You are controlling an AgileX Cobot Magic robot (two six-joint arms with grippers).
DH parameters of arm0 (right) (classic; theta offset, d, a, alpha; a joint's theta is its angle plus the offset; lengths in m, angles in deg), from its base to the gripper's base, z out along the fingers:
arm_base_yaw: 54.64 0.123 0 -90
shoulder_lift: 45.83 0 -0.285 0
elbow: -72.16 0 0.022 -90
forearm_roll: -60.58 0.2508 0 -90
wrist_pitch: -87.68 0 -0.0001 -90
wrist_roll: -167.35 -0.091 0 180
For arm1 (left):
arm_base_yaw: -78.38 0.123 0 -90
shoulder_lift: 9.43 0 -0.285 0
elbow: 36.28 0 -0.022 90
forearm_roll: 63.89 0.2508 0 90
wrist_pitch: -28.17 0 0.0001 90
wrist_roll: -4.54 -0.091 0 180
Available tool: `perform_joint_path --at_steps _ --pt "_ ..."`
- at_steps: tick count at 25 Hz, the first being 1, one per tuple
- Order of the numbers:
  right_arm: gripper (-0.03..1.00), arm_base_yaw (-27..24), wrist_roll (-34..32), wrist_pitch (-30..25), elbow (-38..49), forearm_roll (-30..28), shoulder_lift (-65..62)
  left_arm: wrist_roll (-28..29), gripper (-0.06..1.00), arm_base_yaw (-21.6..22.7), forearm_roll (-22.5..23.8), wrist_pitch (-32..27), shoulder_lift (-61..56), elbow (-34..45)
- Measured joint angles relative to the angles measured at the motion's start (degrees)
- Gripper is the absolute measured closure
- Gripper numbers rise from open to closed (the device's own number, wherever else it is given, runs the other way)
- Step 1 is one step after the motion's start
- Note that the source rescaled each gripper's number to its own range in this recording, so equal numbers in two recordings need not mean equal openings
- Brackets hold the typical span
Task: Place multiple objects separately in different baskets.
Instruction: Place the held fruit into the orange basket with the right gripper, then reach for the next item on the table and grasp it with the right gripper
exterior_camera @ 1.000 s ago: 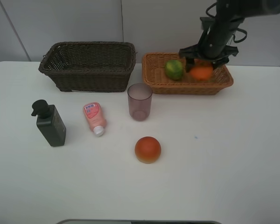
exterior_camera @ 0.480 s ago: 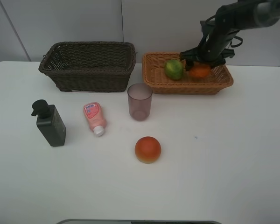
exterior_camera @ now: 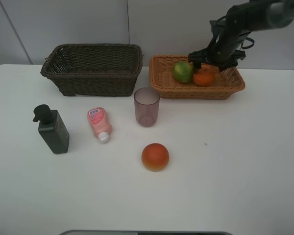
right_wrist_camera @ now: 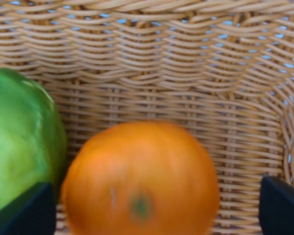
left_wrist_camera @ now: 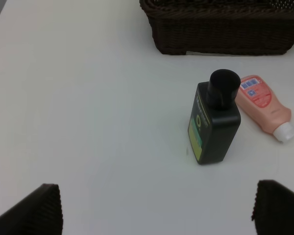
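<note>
In the light tan basket (exterior_camera: 235, 86) (right_wrist_camera: 161, 58) an orange tangerine (exterior_camera: 204, 77) (right_wrist_camera: 139, 181) lies against the green round fruit (exterior_camera: 183, 72) (right_wrist_camera: 19, 137). My right gripper (exterior_camera: 211, 65) (right_wrist_camera: 152, 208) hovers just above the tangerine, open, its fingertips clear on either side. The dark brown basket (exterior_camera: 93, 68) (left_wrist_camera: 225, 29) stands to the left of the tan one. On the table are the dark green pump bottle (exterior_camera: 52, 129) (left_wrist_camera: 214, 122), pink tube (exterior_camera: 98, 123) (left_wrist_camera: 262, 105), mauve cup (exterior_camera: 146, 106) and peach-like fruit (exterior_camera: 155, 156). My left gripper (left_wrist_camera: 153, 210) is open above the table near the bottle, holding nothing.
The white table (exterior_camera: 245, 161) reaches to a pale wall behind the baskets. The cup stands close in front of the gap between the two baskets. The left arm is outside the exterior high view.
My right gripper came down into the tan basket with the tangerine and opened. The tangerine now rests free, a little further left beside the green fruit. The left gripper has not moved.
</note>
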Motion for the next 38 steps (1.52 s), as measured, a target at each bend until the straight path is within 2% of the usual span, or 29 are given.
perform_joint_path --at_steps 3,6,14,17,21,24,31,33,38 --pt "0.16 0.18 0.00 -0.70 0.00 -0.12 -0.62 0.00 -0.06 0.00 0.00 0.00 0.00 0.00" --pt "0.16 0.60 0.00 -2.57 0.00 -0.25 -2.13 0.00 -0.06 0.00 0.00 0.00 0.00 0.00" --pt "0.16 6.22 0.00 -14.02 1.19 -0.99 -9.73 0.00 -0.06 0.00 0.00 0.00 0.00 0.00" --pt "0.16 8.83 0.00 -17.28 5.03 -0.98 -12.60 0.00 -0.06 0.00 0.00 0.00 0.00 0.00" --pt "0.16 12.95 2.15 -18.33 12.36 -0.98 -17.83 0.00 -0.06 0.00 0.00 0.00 0.00 0.00" --pt "0.16 15.91 9.34 -19.25 16.91 0.88 -21.19 0.00 -0.06 0.00 0.00 0.00 0.00 0.00" --pt "0.16 22.46 33.11 -20.71 23.33 13.24 -24.46 0.00 -0.06 0.00 0.00 0.00 0.00 0.00" --pt "0.16 24.92 38.77 -20.20 24.70 14.48 -24.65 0.00 -0.06 0.00 0.00 0.00 0.00 0.00" --pt "0.16 30.54 51.42 -18.96 27.82 13.30 -24.69 0.00 -0.06 0.00 0.00 0.00 0.00 0.00"
